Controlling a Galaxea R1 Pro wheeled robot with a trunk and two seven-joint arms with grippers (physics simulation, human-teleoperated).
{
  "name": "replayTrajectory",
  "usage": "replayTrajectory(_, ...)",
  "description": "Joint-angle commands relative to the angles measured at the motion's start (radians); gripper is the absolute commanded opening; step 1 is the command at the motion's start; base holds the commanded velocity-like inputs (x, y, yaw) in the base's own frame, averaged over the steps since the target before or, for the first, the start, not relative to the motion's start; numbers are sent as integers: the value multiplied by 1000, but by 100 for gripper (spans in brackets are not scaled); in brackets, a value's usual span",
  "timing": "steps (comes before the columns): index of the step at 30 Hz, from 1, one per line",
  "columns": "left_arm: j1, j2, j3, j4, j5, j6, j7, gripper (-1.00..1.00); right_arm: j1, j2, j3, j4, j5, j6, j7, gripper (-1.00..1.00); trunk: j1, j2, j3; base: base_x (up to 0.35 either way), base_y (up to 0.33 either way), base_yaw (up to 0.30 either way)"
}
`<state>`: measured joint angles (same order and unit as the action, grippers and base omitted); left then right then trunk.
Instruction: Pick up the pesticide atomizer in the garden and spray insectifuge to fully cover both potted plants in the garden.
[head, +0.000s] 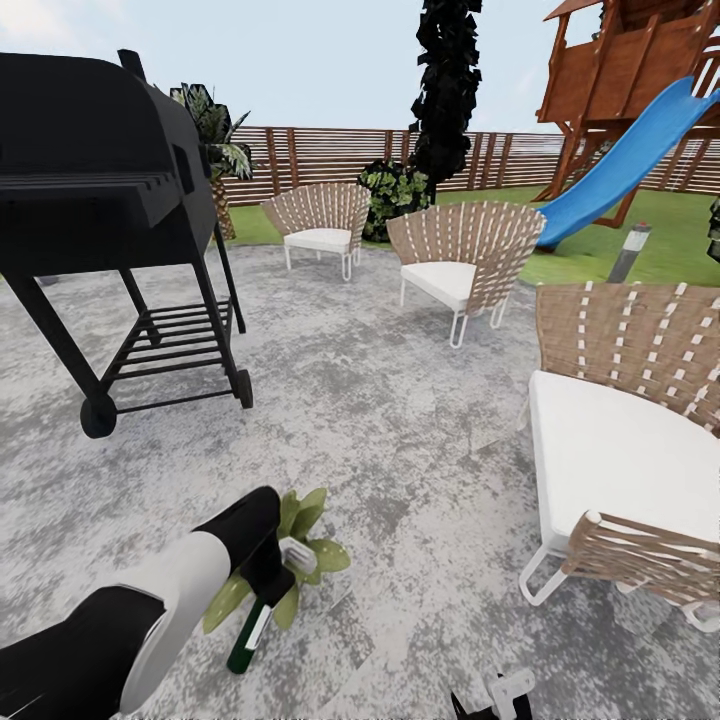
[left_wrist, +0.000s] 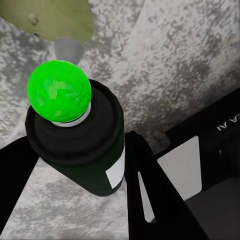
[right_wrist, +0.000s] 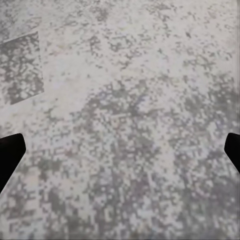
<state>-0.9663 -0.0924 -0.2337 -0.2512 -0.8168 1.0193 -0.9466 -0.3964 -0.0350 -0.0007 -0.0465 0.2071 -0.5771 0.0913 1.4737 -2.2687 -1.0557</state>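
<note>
Spray bottle (head: 252, 628) in my left gripper (head: 268, 572), over a potted plant (head: 300, 555)
My left fingers (left_wrist: 150, 200) clamp the dark green bottle above the grey patio (head: 400, 430); my right gripper (right_wrist: 120, 150) hangs wide apart over bare paving, chairs (head: 620, 460) nearby

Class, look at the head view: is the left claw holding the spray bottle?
Yes, the left claw grips the dark green pesticide atomizer beside a potted plant on the paving.

The head camera looked forward and down across the patio (head: 400, 420). Both wrist cameras faced that paving (right_wrist: 125, 125) closely.
</note>
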Motion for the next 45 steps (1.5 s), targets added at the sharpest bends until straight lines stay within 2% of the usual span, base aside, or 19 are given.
replayTrajectory(1,1,1,-1,0,-10,4,-11,-100,0,0,-1,0,0,-3,4,100,0,0,-1,-18,-11,0)
replayTrajectory(8,-3,-3,0,-7,-10,5,-11,-100,0,0,-1,0,0,-3,4,100,0,0,-1,-2,-2,0)
replayTrajectory(15,-53,-5,-2,1,-9,6,-11,-100,0,0,-1,0,0,-3,4,100,0,0,-1,0,0,0)
replayTrajectory(20,-45,9,-16,5,-9,3,-11,-100,0,0,-1,0,0,-3,4,100,0,0,-1,0,0,0)
replayTrajectory(25,-31,10,-56,9,-9,1,-10,-100,0,0,-1,0,0,-3,4,100,0,0,-1,0,0,0)
replayTrajectory(33,-17,12,-59,27,-10,-1,-9,-100,0,0,-1,0,0,-3,4,100,0,0,-1,-213,0,0)
replayTrajectory(37,-17,51,-59,28,-10,-2,-9,-100,0,0,-1,0,0,-3,4,100,0,0,-1,-37,0,0)
replayTrajectory(39,-15,96,-60,29,-9,-3,-10,-100,0,0,-1,0,0,-3,4,100,0,0,-1,-4,0,0)
replayTrajectory(42,12,104,-61,28,-10,-4,-10,-100,-1,0,-1,0,0,-3,4,100,0,0,-1,0,0,0)
replayTrajectory(45,35,102,-59,27,-11,-5,-10,-100,0,0,-1,0,0,-3,4,100,0,0,-1,0,0,0)
